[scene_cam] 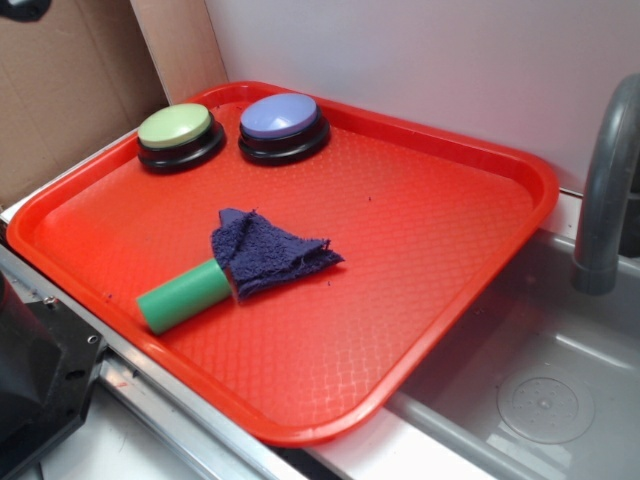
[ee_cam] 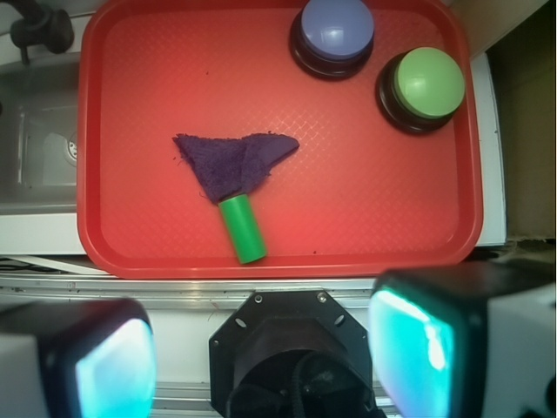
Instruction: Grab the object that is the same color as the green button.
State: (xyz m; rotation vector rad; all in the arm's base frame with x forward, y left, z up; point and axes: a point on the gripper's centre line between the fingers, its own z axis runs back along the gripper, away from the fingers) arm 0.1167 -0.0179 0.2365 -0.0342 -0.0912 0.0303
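A small green cylinder (scene_cam: 185, 295) (ee_cam: 242, 230) lies on its side near the front edge of the red tray (scene_cam: 450, 230) (ee_cam: 383, 218). One of its ends touches a crumpled dark navy cloth (scene_cam: 268, 250) (ee_cam: 235, 161). The pale green button (scene_cam: 178, 130) (ee_cam: 425, 83) on a black base stands at the tray's far corner. My gripper (ee_cam: 261, 357) hangs high above, off the tray's near edge. Its two teal-padded fingers (ee_cam: 413, 348) are wide apart with nothing between them. The exterior view does not show the fingers.
A lavender-blue button (scene_cam: 282, 122) (ee_cam: 335, 33) stands beside the green one. A steel sink (scene_cam: 540, 390) and grey faucet (scene_cam: 605, 190) lie past the tray's right side. The robot's black base (ee_cam: 287, 348) sits below the gripper. Cardboard stands behind at left.
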